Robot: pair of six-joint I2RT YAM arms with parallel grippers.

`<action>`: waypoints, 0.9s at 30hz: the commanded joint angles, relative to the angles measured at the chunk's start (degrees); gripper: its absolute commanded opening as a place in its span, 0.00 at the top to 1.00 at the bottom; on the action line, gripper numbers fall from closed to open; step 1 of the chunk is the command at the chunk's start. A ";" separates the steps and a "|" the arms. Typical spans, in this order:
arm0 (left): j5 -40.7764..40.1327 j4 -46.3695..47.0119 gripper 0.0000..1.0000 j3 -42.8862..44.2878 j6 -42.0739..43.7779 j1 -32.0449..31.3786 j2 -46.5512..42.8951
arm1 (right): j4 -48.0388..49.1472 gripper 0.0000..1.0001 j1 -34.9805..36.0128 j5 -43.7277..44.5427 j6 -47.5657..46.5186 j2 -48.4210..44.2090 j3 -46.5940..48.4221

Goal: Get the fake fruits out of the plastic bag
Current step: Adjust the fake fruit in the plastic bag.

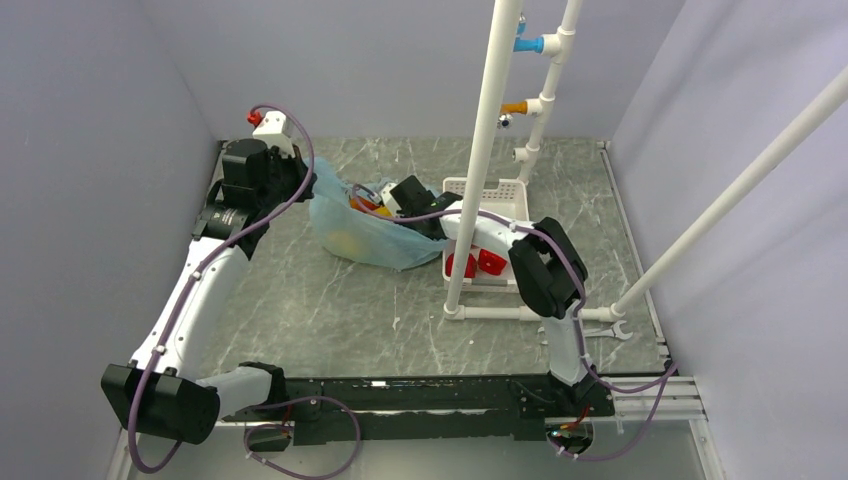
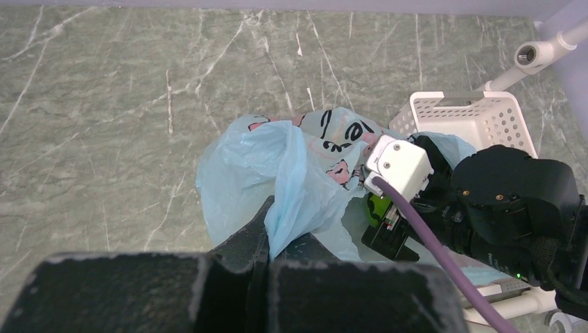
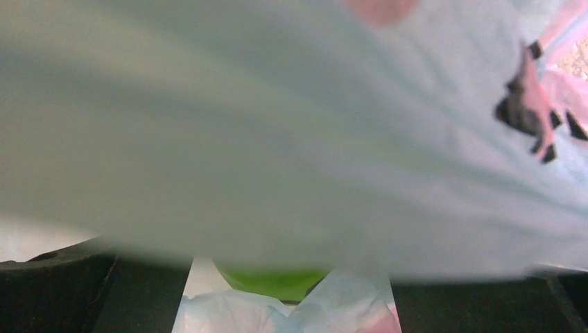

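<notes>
The light-blue plastic bag [image 1: 372, 240] [image 2: 239, 156] lies on the table left of centre. My left gripper [image 1: 300, 185] [image 2: 272, 239] is shut on a fold of its rim. My right gripper [image 1: 392, 203] [image 3: 291, 295] reaches into the bag's mouth, its jaws open wide. A green fake fruit [image 3: 274, 281] [image 2: 377, 208] sits between those jaws, touching neither. Bag film blurs most of the right wrist view. A yellow piece [image 1: 350, 241] shows through the bag's side. Two red pieces [image 1: 462, 266] lie in the white basket.
The white slotted basket [image 1: 505, 190] [image 2: 478, 114] stands right of the bag, partly under the right arm. A white pipe frame [image 1: 478, 160] rises just in front of it, its base bar [image 1: 520, 314] on the table. Walls close in left, back and right.
</notes>
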 commanded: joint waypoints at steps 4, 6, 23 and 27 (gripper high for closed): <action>-0.79 1.53 1.00 0.48 -0.65 0.41 -0.07 | -3.23 0.16 0.33 2.36 -0.05 1.37 2.16; -1.05 1.55 1.00 0.40 -0.60 0.39 -0.11 | -1.74 0.24 0.33 1.67 -0.17 1.04 2.21; 0.96 0.79 1.00 1.12 -1.04 0.75 2.07 | 20.28 0.80 0.25 -12.28 7.19 -6.08 -1.70; -0.63 1.37 1.00 0.72 -0.76 0.83 2.88 | 26.45 0.82 0.13 -15.78 10.75 -6.87 -2.25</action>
